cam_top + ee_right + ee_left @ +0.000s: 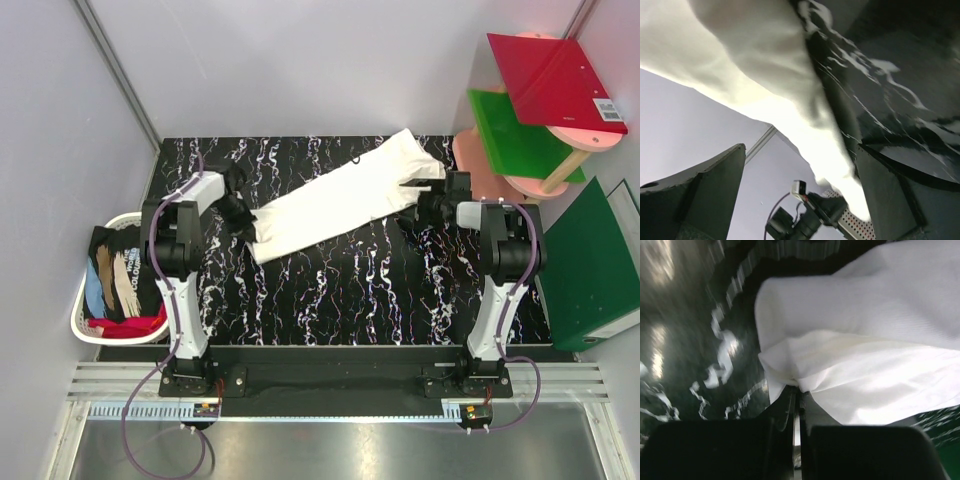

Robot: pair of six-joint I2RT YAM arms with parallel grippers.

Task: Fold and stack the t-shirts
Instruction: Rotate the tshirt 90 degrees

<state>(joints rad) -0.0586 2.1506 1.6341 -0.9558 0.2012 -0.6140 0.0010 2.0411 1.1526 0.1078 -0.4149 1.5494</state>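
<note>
cream tee (pixel 345 195) spread diagonally, left wrist reveals pinched edge

Past the left pincer (pixel 796 392), the cream t-shirt (pixel 865 340) runs off the right edge. The table (pixel 690 340) left of it is blurred. Above the right pincer (pixel 800 150), the cloth is cut off.

The cream-white t-shirt (pixel 340 195) is folded into a long, narrow band. It stretches diagonally across the desk (pixel 350 290), from near the left edge toward the far right corner. The other t-shirts (pixel 118 272), black with tan streaks, blue and red, lie heaped just off the left edge.
</note>
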